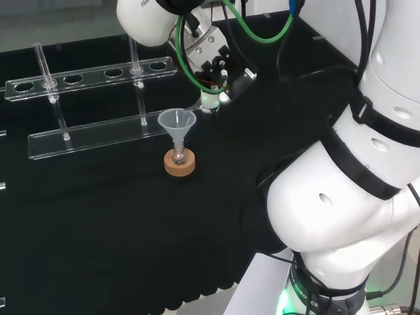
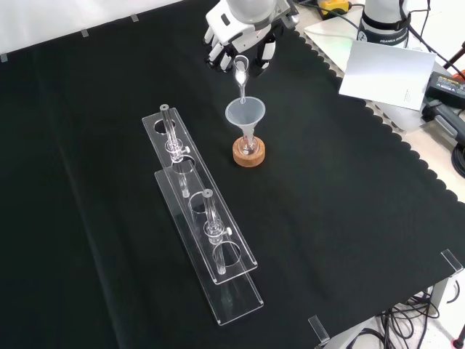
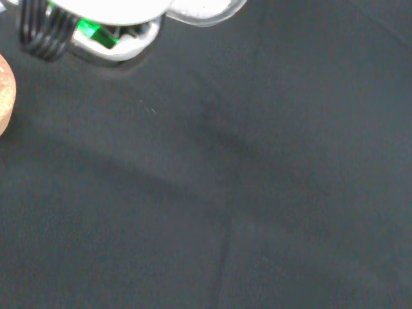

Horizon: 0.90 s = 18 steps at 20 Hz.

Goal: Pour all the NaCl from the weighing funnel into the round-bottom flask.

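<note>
A small round-bottom flask sits on a cork ring, and a clear plastic funnel stands in its neck. The hand hangs just beyond the funnel in the front view, with its fingers curled round the glass weighing funnel. The weighing funnel is tipped with its spout pointing down toward the plastic funnel's rim. I cannot tell whether any salt is in it. In the wrist view an edge of the cork ring shows beside the blurred hand.
One long clear two-level rack holding upright glass tubes stands to the left of the flask in the front view, and shows as a rack farther back in the head view. The cloth's scalloped edge and a white sheet are at the front view's right.
</note>
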Tool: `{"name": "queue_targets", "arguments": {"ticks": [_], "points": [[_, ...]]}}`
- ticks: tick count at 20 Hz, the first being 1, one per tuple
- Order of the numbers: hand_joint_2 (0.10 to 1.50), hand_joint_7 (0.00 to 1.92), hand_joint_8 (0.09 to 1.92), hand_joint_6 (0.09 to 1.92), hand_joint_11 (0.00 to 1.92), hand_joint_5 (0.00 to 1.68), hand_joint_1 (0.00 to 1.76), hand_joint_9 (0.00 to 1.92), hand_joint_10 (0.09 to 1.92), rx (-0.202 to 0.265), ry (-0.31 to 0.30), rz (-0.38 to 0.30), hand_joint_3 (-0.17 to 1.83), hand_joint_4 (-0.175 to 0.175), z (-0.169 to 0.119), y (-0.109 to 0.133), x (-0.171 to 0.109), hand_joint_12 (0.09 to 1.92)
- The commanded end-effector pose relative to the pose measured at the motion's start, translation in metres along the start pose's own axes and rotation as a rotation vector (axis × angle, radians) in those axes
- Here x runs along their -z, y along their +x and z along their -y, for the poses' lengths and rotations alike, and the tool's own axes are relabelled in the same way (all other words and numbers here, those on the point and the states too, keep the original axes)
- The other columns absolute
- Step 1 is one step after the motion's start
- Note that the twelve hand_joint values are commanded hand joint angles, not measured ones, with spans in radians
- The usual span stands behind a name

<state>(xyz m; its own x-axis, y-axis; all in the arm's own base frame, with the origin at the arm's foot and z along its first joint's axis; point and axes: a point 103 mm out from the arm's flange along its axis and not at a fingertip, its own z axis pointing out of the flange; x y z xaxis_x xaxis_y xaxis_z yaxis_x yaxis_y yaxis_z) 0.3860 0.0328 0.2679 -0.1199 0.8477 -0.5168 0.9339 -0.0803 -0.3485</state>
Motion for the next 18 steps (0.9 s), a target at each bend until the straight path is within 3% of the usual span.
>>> {"name": "queue_targets", "arguments": {"ticks": [1,10,11,13,18], "points": [[0.65,0.77,0.61,0.58,0.94,1.32,1.13,1.16,0.2,0.002,0.005,0.017,0.64,0.175,-0.001,0.002,0.001,0.97],[0.65,0.77,0.61,0.58,0.94,1.32,1.13,1.16,0.2,0.005,0.003,0.045,0.64,0.175,-0.002,0.001,0.001,0.97],[0.65,0.77,0.61,0.58,0.94,1.32,1.13,1.16,0.2,-0.031,0.024,0.072,0.64,0.175,-0.002,0.004,0.002,0.97],[0.65,0.77,0.61,0.58,0.94,1.32,1.13,1.16,0.19,-0.044,0.038,0.086,0.64,0.175,-0.002,0.007,0.005,0.97],[0.64,0.76,0.61,0.58,0.94,1.32,1.13,1.16,0.19,-0.022,0.029,0.075,0.64,0.175,-0.002,0.006,0.006,0.97]]}}
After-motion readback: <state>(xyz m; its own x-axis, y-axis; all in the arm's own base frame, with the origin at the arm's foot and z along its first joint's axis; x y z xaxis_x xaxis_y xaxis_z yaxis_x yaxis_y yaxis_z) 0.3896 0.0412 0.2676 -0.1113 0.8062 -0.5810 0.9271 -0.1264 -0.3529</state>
